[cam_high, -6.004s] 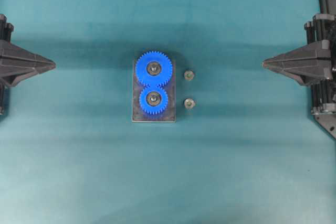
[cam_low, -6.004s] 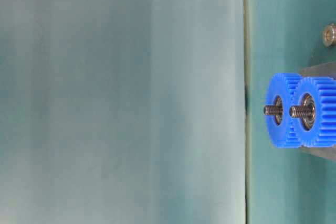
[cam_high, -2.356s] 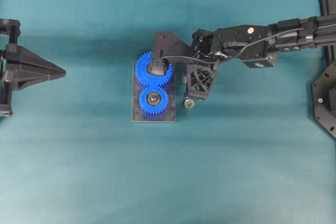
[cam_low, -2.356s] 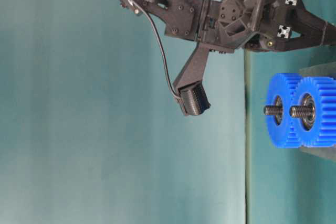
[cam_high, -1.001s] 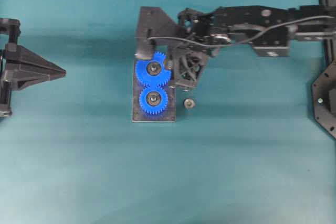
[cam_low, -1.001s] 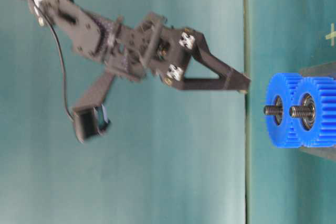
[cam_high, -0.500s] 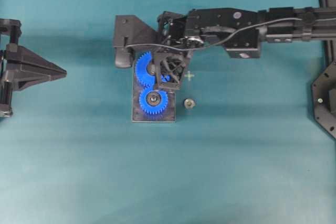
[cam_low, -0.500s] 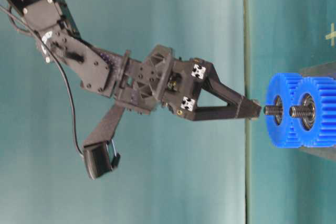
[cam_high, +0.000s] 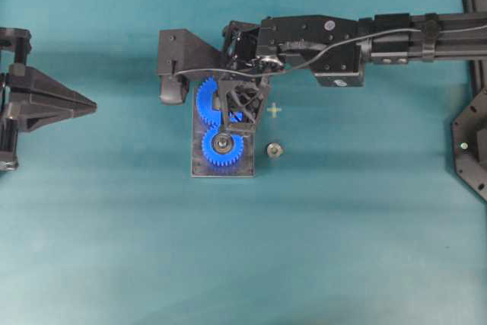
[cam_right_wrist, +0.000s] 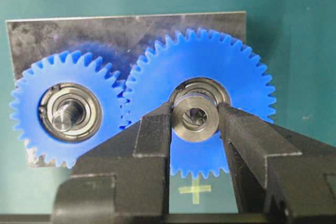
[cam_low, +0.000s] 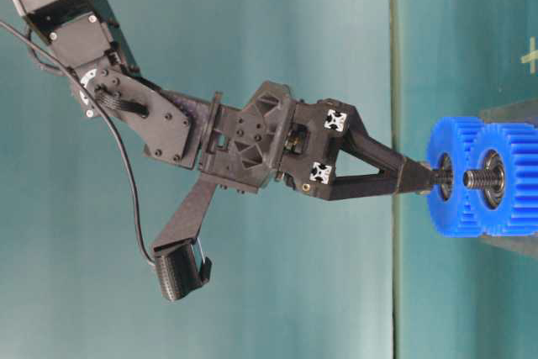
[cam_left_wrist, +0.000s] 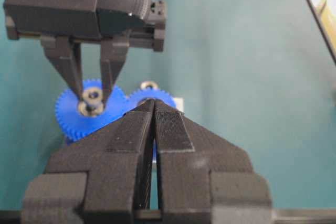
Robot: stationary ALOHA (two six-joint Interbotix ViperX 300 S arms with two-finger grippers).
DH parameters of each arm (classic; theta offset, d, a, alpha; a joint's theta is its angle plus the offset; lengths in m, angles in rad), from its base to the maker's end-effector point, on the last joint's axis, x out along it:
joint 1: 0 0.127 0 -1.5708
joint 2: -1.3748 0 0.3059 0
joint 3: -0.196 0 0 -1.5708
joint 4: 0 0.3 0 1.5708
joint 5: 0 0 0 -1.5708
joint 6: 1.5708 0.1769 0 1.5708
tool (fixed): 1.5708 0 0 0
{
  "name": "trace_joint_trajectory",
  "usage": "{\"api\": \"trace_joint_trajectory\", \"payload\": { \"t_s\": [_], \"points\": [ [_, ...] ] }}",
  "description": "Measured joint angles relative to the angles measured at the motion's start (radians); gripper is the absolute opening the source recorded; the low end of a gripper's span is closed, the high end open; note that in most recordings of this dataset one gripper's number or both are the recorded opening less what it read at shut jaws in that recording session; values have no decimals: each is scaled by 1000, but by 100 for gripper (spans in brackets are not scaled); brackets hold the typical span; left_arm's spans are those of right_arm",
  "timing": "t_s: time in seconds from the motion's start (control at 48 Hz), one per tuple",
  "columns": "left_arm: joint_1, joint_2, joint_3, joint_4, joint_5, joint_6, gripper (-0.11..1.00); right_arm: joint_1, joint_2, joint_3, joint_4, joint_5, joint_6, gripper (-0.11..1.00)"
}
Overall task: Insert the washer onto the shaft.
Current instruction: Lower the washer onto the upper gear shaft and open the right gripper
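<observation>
My right gripper is shut on a small steel washer, one finger on each side of it. It holds the washer right over the hub of the large blue gear, and the shaft's threaded end shows through the washer's hole. Seen from table level, the fingertips are at the tip of that shaft. From overhead, the right gripper is over the large gear. The left gripper is shut and empty at the table's left side.
The small blue gear with its own shaft meshes with the large one on a grey metal plate. A second washer lies on the table right of the plate, below a yellow cross mark.
The right arm has swung left from beside the plate to over the large gear and come down, bringing the washer onto the shaft tip. The left gripper has moved only a little.
</observation>
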Motion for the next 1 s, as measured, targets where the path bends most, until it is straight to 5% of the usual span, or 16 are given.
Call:
{"api": "trace_joint_trajectory", "payload": {
  "t_s": [1.001],
  "points": [
    [-14, 0, 0, 0, 0, -5, 1, -11, 14, -9, -3, 40, 0, 33]
  ]
}}
